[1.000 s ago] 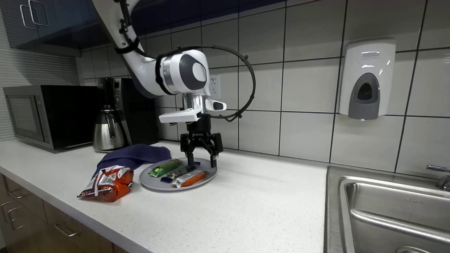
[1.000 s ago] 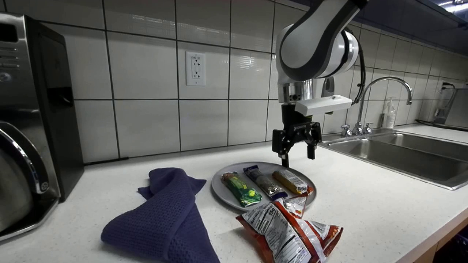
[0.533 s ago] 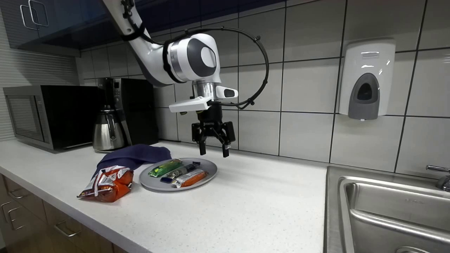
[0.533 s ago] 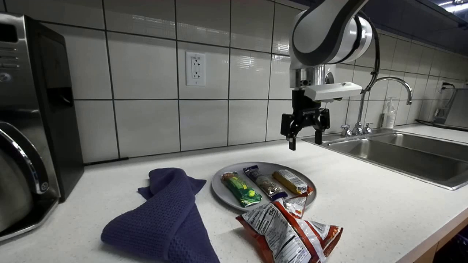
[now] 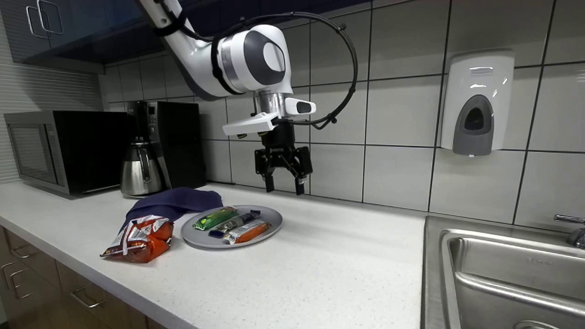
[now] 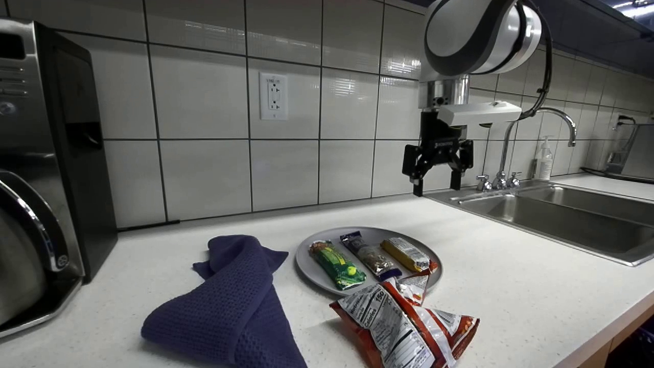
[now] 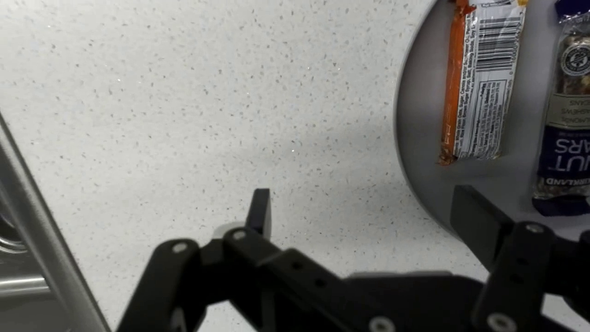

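Gripper [image 5: 284,188] sits higher than a second ago, jaws wide and empty; plate [image 7: 421,115] with orange bar [image 7: 484,85], nut bar [image 7: 569,124], green bar [image 6: 337,265] lies below and beside them; looks to me like backing off, next move likely needs height kept

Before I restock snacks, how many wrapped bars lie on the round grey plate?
3: green bar nearest the purple towel, navy-and-clear bar in the middle, orange-and-white bar nearest the steel sink.
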You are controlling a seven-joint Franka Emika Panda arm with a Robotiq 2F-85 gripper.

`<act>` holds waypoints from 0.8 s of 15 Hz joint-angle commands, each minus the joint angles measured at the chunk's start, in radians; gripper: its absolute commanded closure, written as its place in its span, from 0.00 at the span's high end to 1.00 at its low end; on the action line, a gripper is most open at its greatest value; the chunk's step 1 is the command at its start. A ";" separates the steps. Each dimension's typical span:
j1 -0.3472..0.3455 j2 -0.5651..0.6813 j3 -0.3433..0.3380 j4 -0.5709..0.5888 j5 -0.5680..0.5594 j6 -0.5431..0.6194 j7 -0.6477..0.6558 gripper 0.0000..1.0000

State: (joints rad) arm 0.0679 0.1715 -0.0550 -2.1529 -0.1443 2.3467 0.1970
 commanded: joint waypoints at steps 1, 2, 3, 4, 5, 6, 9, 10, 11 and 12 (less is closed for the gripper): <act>-0.018 -0.091 0.005 -0.076 -0.007 0.020 0.039 1.00; -0.019 -0.105 0.005 -0.089 -0.010 0.022 0.048 1.00; -0.020 -0.119 0.004 -0.099 -0.014 0.022 0.057 1.00; -0.021 -0.133 0.005 -0.109 -0.014 0.021 0.064 1.00; -0.022 -0.149 0.004 -0.122 -0.018 0.023 0.072 1.00; -0.024 -0.164 0.004 -0.134 -0.019 0.023 0.079 1.00; -0.031 -0.206 0.005 -0.165 -0.026 0.022 0.097 1.00; -0.034 -0.219 0.006 -0.174 -0.029 0.022 0.102 1.00; -0.038 -0.232 0.006 -0.182 -0.029 0.021 0.105 1.00; -0.043 -0.247 0.007 -0.191 -0.029 0.023 0.106 1.00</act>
State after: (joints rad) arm 0.0544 -0.0020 -0.0633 -2.2863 -0.1512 2.3525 0.2722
